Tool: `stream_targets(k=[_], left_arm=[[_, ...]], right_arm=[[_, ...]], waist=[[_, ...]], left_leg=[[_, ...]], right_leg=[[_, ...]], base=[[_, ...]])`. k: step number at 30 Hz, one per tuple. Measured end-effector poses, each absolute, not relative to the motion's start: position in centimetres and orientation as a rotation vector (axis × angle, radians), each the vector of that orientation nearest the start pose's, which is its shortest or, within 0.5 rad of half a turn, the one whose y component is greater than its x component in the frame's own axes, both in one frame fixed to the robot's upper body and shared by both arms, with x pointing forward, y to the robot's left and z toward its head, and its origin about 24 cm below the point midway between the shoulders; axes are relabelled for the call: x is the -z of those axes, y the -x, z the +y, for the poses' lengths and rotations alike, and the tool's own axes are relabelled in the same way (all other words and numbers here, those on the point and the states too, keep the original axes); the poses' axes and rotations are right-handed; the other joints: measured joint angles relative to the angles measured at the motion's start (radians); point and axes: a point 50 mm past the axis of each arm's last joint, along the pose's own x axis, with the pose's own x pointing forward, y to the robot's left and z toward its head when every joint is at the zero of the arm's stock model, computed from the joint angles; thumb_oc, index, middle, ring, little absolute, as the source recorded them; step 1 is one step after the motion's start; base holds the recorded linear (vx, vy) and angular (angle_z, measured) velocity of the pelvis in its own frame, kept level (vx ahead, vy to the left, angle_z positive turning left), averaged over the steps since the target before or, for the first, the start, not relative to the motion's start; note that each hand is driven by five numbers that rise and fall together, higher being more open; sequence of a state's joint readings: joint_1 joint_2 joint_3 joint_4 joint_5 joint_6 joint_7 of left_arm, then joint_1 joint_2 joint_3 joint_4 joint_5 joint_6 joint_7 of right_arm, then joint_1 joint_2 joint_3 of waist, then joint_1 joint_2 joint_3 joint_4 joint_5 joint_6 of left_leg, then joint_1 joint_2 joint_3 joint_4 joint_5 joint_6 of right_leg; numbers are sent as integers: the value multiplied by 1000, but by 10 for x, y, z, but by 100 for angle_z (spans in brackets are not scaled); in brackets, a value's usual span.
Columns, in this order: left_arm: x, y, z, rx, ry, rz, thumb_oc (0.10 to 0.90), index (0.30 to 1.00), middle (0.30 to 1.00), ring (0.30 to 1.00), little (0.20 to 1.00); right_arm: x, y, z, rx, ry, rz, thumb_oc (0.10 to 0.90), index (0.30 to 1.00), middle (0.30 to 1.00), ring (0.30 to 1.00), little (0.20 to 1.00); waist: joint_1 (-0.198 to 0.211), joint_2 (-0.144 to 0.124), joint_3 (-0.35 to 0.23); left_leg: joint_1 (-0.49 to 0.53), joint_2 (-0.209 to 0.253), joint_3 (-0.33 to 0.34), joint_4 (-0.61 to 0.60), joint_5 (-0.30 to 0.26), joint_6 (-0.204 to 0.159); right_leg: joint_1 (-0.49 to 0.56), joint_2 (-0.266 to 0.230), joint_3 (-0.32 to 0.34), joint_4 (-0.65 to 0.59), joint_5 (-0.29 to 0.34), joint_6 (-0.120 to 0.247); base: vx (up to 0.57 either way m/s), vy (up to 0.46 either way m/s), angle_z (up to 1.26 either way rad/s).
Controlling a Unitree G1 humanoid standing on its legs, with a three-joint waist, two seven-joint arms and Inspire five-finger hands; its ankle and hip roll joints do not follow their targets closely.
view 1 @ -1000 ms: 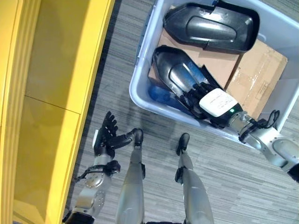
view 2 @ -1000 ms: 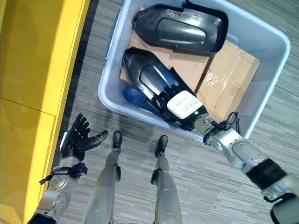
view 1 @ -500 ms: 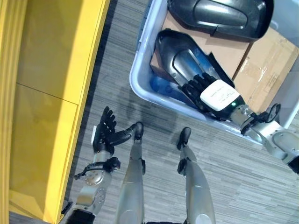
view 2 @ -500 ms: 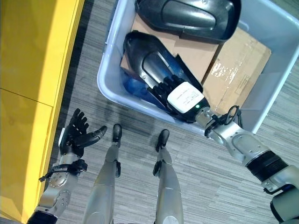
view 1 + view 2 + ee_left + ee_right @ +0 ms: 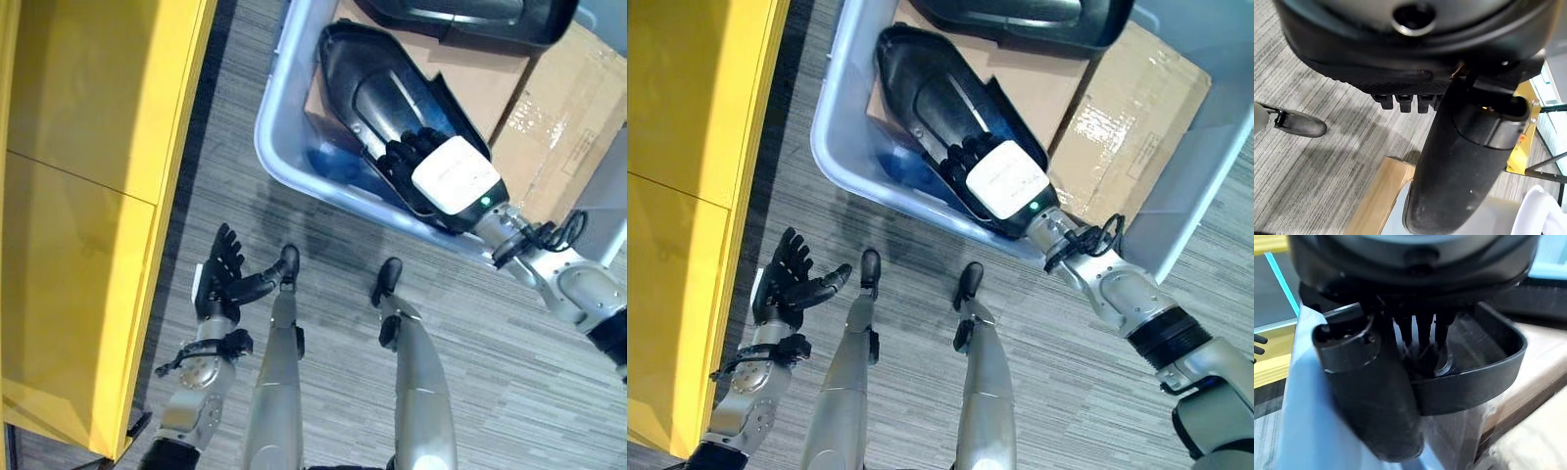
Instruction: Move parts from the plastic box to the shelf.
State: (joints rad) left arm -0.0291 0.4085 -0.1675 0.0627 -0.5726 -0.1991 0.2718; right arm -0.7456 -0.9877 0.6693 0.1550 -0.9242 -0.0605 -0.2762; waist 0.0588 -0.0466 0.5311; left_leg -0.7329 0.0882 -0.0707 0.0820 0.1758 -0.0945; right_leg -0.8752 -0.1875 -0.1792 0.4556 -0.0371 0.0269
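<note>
Right hand [image 5: 446,176] seemingly on black part [image 5: 377,93]

An industrial or warehouse-style workspace is suggested, of the kind used for sorting parts. The floor [image 5: 490,392] is covered in grey striped carpet tile, as found in offices and light-industry test areas. A large pale plastic box [image 5: 279,117] is set directly on that floor, and black moulded parts [image 5: 377,93] are stored in it on cardboard boxes [image 5: 558,98], loose rather than packaged for sale. Along one side a yellow shelf [image 5: 88,196] of painted panels is seen, plain and utilitarian. In the left wrist view a yellow metal frame [image 5: 1525,142] and a wooden edge [image 5: 1381,196] are seen on the same carpet.
</note>
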Motion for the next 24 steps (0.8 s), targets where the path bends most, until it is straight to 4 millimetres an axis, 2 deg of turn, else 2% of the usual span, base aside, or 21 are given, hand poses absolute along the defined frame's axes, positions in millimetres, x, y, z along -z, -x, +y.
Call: stream_targets(k=[5,6,8,10,15,19,24], left_arm=[[-54,-256,206,-162,185,-69,900,1000,1000,1000,1000],[-54,-256,206,-165,189,-69,900,1000,1000,1000,1000],[-52,-257,205,-173,204,-65,900,1000,1000,1000,1000],[-54,-259,202,-163,211,-73,900,1000,1000,1000,1000],[-58,-262,202,-160,209,-87,900,1000,1000,1000,1000],[-51,-260,204,-171,203,-50,900,1000,1000,1000,1000],[-44,-259,207,-180,192,-6,900,1000,1000,1000,1000]], right_arm=[[-197,-329,-187,-68,1945,-770,400,300,300,300,300],[-197,-327,-188,-63,1929,-768,400,300,300,300,300],[-190,-325,-190,-68,1879,-739,400,300,300,300,300],[-182,-322,-193,-90,1847,-691,400,300,300,300,300],[-174,-320,-204,-103,1816,-603,400,300,300,300,300],[-161,-315,-210,-140,1798,-532,400,300,300,300,300],[-167,-306,-219,-130,1796,-512,400,300,300,300,300]], waist=[[3,12,-6],[4,14,-6],[6,14,-6],[14,14,-6],[22,18,-12],[22,21,-11],[11,24,-9]], left_leg=[[6,-2,17,0,0,1],[12,-2,20,0,3,0],[42,-4,28,-3,5,-4],[92,-7,36,-7,-1,4],[175,-11,39,-21,-13,22],[269,-10,41,-45,-13,21],[410,-8,61,-84,-21,29]], right_leg=[[3,2,16,-12,16,11],[13,2,17,-21,32,2],[45,2,22,-39,38,9],[103,1,24,-62,41,15],[204,1,26,-112,54,31],[314,7,24,-175,73,42],[492,20,24,-308,123,58]], base=[[-15,33,-6],[-11,25,-12],[-6,19,-8],[-8,9,-2],[15,6,0],[39,14,-4],[70,24,-8]])
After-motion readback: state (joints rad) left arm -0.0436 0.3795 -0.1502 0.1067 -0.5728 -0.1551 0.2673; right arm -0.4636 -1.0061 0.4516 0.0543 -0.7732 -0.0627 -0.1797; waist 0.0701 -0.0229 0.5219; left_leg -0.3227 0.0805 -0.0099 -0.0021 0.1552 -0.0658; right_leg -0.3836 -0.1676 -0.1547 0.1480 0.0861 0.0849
